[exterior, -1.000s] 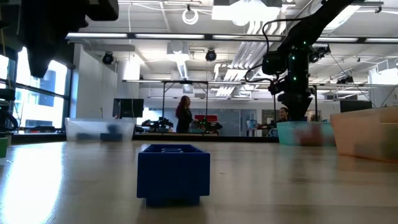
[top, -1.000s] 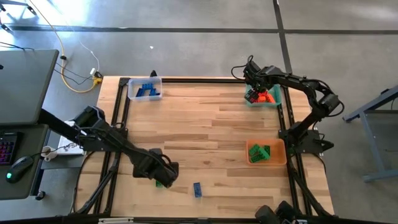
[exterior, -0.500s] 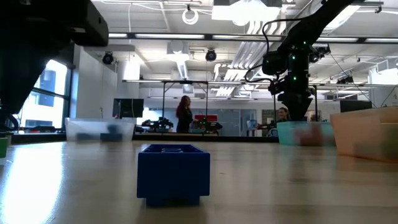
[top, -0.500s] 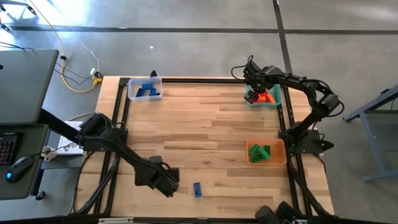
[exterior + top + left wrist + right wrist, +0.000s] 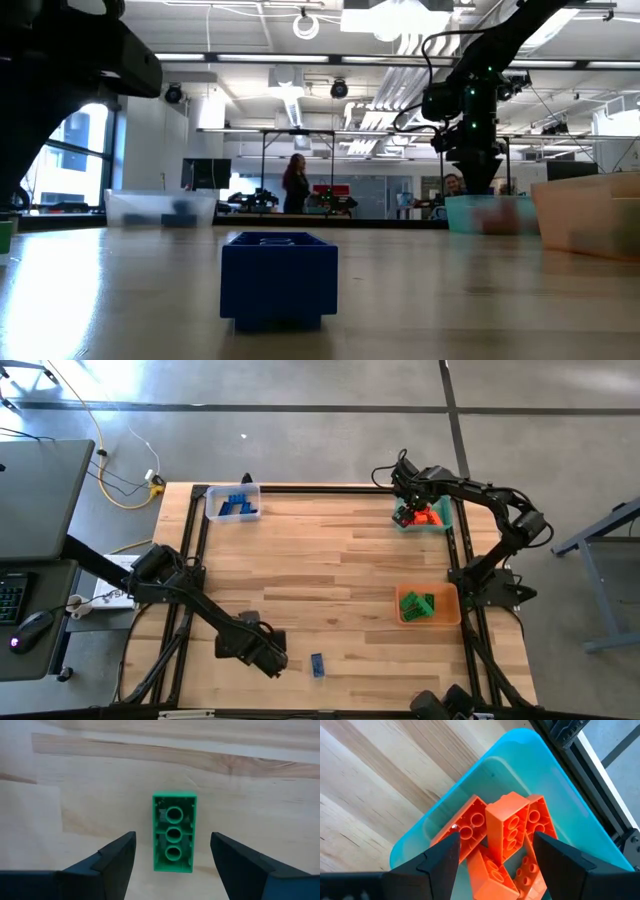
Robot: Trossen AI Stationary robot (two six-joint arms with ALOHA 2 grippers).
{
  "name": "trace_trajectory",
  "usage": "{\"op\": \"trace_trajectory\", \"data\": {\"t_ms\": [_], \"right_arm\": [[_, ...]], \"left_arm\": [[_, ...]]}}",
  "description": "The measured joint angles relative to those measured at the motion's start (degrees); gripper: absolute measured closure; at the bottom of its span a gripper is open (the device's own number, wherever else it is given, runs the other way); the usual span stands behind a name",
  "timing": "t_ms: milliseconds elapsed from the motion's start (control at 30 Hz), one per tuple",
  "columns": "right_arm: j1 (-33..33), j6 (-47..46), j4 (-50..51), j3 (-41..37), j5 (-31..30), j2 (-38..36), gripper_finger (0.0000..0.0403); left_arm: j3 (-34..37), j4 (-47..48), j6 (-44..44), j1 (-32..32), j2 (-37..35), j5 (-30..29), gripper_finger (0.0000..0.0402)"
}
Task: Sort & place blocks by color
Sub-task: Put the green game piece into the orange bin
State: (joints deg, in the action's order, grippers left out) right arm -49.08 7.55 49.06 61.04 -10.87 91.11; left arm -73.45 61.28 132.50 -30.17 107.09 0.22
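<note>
Green stray: small green studded plastic brick [image 5: 174, 832] lies hollow side up on the wood table [image 5: 330, 570] at 7 o'clock, unsorted.
Blue stray: small blue plastic brick [image 5: 317, 665] at 6 o'clock, loose.
Done: blue bricks in clear bin [image 5: 232, 502] at 11, orange in teal bin [image 5: 560, 810] at 1, green in orange bin [image 5: 428, 606] at 4.
Left gripper [image 5: 174, 851]: fingers wide, straddling green brick, no grip yet.
Right gripper [image 5: 495, 851]: wide, empty, over teal bin.

- I work in a robotics lab: an open hall with exposed ducts [image 5: 300, 95] and strip lights overhead.
- Beyond my jaws stand more framed rigs [image 5: 298, 170], monitors and a person [image 5: 296, 183].
- My wooden counter [image 5: 330, 560] stands on polished concrete, beside an operator's desk [image 5: 35, 500].
</note>
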Motion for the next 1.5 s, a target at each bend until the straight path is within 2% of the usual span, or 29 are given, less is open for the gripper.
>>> {"op": "trace_trajectory", "data": {"t_ms": [367,567,667,867,1133,1300,1500], "right_arm": [[0.0,0.0,0.0,0.0,0.0,0.0,0.0165],[0.0,0.0,0.0,0.0,0.0,0.0,0.0165],[0.0,0.0,0.0,0.0,0.2,0.0,0.0165],[0.0,-1.5,0.6,0.0,3.8,0.0,0.0165],[0.0,-5.2,1.8,0.0,12.6,-0.3,0.0165],[0.7,-8.5,1.7,0.0,20.2,-2.5,0.0165],[3.0,-12.9,1.4,0.0,21.0,-7.0,0.0165]], "left_arm": [[7.3,-14.5,0.4,0.0,0.0,2.9,0.0158],[8.4,-15.3,0.4,-0.2,0.0,4.5,0.0164],[8.6,-15.2,-1.0,-0.3,0.0,4.8,0.0192],[8.5,-15.1,-8.3,-0.3,-0.2,4.6,0.03],[8.6,-14.4,-18.3,0.4,-1.1,3.2,0.0301],[8.6,-9.8,-27.3,3.4,-4.5,0.3,0.0301],[8.6,-4.5,-41.7,10.6,-10.0,-3.2,0.0301]]}}
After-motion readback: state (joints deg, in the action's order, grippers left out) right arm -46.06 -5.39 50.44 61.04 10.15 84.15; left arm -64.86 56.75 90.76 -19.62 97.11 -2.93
